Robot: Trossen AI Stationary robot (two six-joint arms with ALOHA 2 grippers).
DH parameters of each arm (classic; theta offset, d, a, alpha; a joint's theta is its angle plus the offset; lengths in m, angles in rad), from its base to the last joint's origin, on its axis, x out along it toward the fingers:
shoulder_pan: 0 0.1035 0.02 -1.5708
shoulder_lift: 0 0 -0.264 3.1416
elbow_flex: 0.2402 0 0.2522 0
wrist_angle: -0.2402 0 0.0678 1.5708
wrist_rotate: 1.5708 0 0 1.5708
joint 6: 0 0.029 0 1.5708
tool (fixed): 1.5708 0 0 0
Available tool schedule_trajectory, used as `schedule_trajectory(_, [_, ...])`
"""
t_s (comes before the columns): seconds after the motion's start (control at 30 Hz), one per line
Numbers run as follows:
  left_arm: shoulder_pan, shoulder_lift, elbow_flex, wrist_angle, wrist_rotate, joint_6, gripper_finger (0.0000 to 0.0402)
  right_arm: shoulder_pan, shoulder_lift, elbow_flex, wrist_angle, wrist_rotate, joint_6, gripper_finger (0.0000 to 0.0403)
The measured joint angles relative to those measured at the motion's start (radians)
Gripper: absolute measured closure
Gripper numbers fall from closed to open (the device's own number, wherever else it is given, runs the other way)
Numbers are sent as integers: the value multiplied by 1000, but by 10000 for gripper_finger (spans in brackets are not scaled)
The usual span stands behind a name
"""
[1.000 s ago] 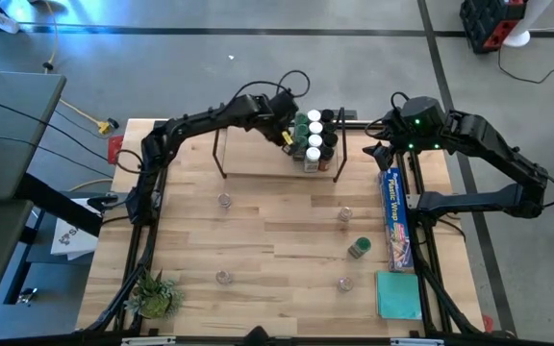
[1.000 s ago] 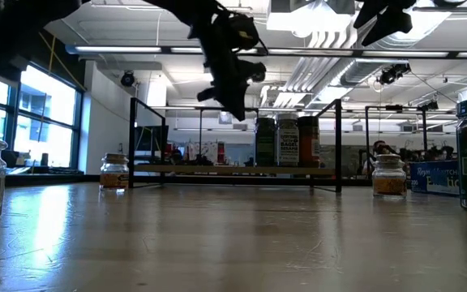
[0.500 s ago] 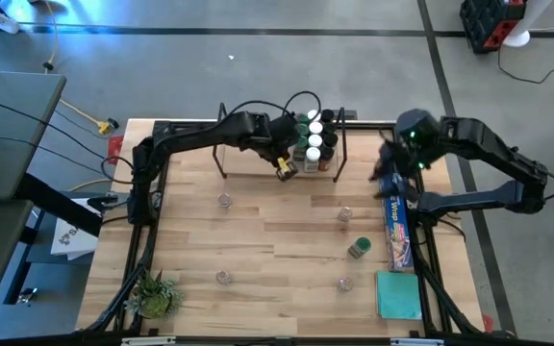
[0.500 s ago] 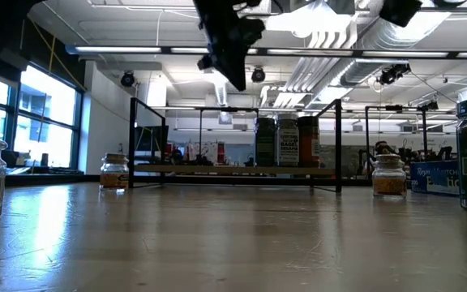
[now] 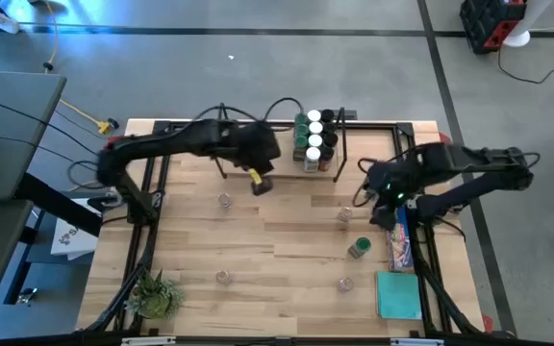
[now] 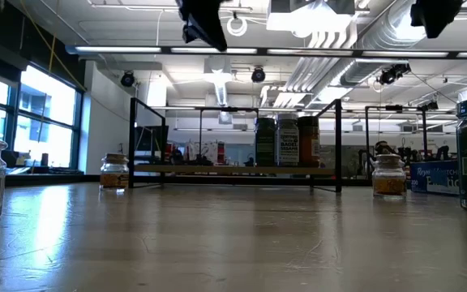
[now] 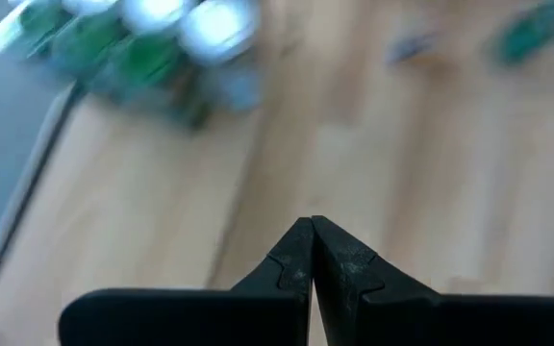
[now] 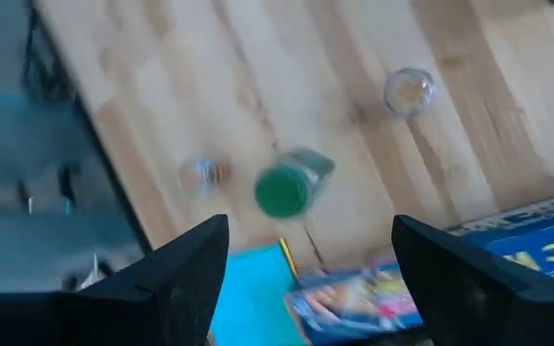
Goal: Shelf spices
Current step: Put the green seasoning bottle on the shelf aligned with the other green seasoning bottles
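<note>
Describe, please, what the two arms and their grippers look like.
Both arms are dark, jointed, with black cables looping along them. The left gripper bears a yellow mark, and its fingers are black, tapering wedges. The right gripper shows a small green light; its fingers are broad and black.

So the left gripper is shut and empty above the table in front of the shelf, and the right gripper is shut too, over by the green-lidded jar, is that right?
Not quite. The right gripper is open: the right wrist view shows its fingers spread wide apart above the green-lidded jar, holding nothing. The rest stands: the left gripper is shut and empty, in front of the shelf.
</note>
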Motion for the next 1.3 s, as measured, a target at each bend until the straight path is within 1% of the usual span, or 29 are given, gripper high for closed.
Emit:
schedule_trajectory(0.07, [19,-97,-117,109,109,45,399,74,26,0,60,82,162,116])
schedule_trajectory(0.1, [30,-145,-169,140,147,50,399,107,39,0,91,118,231,116])
schedule_trajectory(0.13, [43,-191,-217,160,171,54,399,134,53,0,111,142,292,116])
schedule_trajectory(0.2, [57,-276,-307,176,176,64,399,176,85,0,107,167,393,116])
schedule_trajectory(0.33, [73,-416,-439,174,173,63,399,243,170,0,97,172,507,116])
schedule_trajectory(0.43, [78,-502,-508,183,169,47,399,287,242,-11,53,163,520,116])
schedule_trajectory(0.53, [78,-563,-567,206,167,27,399,303,260,-124,96,55,547,116])
schedule_trajectory(0.57, [77,-579,-581,211,168,9,399,302,252,-165,151,19,564,116])
schedule_trajectory(0.6, [77,-597,-593,216,169,-11,399,302,239,-199,207,6,590,116])
schedule_trajectory(0.67, [75,-628,-613,216,169,-37,399,303,211,-248,270,16,667,116])
schedule_trajectory(0.73, [70,-652,-625,214,169,-51,399,308,194,-279,283,42,732,116])
schedule_trajectory(0.83, [66,-676,-629,215,170,-69,399,312,192,-318,299,58,743,116])
schedule_trajectory(0.97, [67,-698,-629,215,170,-87,399,310,192,-384,414,57,734,116])
schedule_trajectory(1.1, [67,-708,-629,216,169,-105,399,303,193,-431,462,57,772,120])
schedule_trajectory(1.2, [67,-706,-629,217,169,-111,399,303,193,-442,480,59,766,147])
schedule_trajectory(1.3, [67,-703,-629,230,168,-111,399,303,193,-441,492,66,740,200])
